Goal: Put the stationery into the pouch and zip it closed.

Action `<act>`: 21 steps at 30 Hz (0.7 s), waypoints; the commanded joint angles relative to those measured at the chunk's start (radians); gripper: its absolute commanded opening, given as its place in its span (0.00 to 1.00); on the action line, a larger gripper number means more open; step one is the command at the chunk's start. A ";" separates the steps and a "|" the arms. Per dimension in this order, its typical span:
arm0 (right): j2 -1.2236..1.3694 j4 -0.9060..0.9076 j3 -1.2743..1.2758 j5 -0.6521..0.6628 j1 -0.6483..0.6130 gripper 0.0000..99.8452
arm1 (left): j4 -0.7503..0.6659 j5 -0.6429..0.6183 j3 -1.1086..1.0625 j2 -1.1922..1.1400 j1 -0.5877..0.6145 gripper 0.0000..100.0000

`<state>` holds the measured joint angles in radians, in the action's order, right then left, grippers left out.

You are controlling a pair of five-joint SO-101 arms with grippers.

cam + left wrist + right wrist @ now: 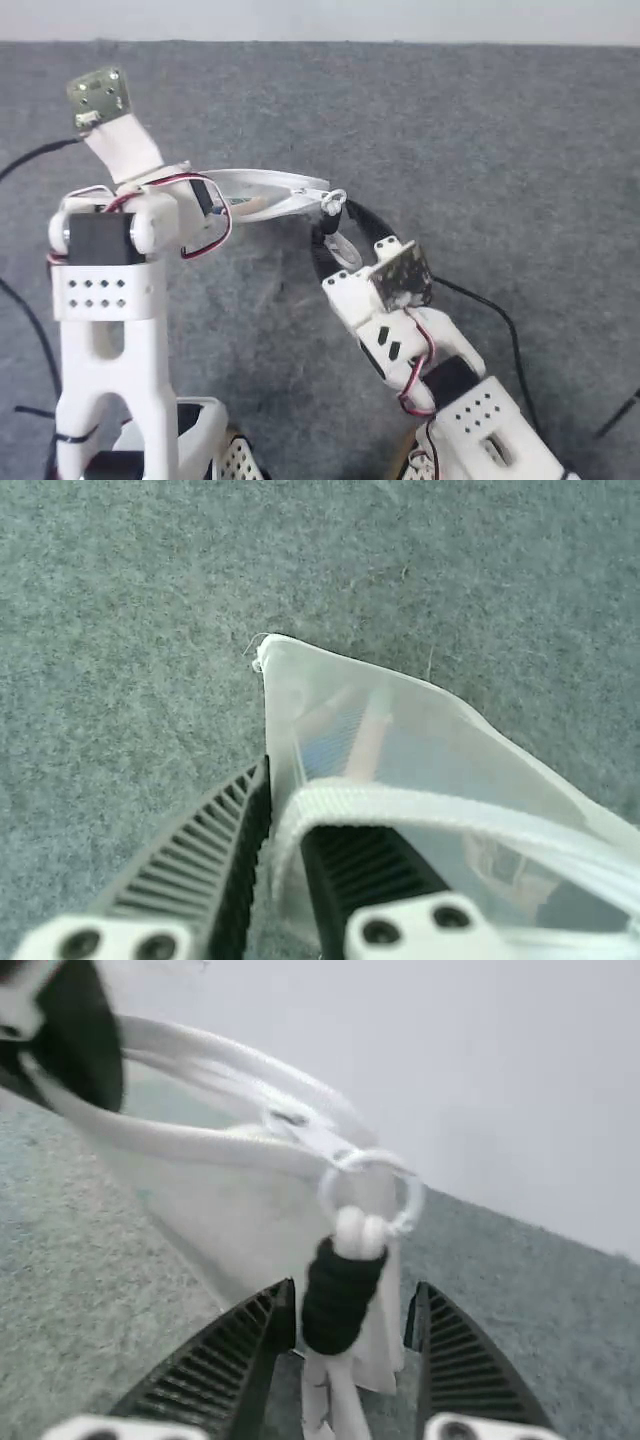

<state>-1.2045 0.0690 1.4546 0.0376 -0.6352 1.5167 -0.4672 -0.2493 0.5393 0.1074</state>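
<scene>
Gripping the pouch [265,190] by its zipper rim with the left claw [288,800], pressed together on the fabric. Lifted off the grey table [500,150], mouth gaping. Inside the pouch, seen dimly through its wall, stationery [350,735]. At the pouch's far end, straddling the black cord [338,1290] beneath the zipper ring [370,1190] with the right claw [350,1300], fingers apart.
</scene>
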 commanded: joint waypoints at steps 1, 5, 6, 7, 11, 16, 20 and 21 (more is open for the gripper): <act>0.022 -0.028 -0.077 -0.023 0.033 0.18 | -0.028 0.002 0.002 0.014 0.006 0.01; 0.010 -0.028 -0.077 -0.023 0.033 0.18 | -0.028 0.002 0.002 0.014 0.006 0.01; 0.012 -0.028 -0.077 -0.023 0.033 0.18 | -0.028 0.002 0.002 0.012 0.005 0.01; 0.015 -0.028 -0.078 -0.025 0.033 0.18 | -0.028 0.002 0.002 0.012 0.005 0.01; 0.021 -0.079 -0.068 -0.025 0.031 0.18 | -0.028 0.002 0.002 0.012 0.005 0.01; 0.021 -0.131 -0.049 -0.020 0.031 0.12 | -0.028 0.002 0.002 0.009 0.005 0.01; 0.021 -0.127 -0.051 -0.017 0.031 0.08 | -0.028 0.002 0.002 0.009 0.003 0.01; 0.021 -0.125 -0.051 -0.017 0.031 0.08 | -0.028 0.002 0.002 0.009 0.005 0.01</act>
<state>-1.1876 -0.0384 1.4469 0.0238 -0.6122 1.5167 -0.4672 -0.2493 0.5393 0.1074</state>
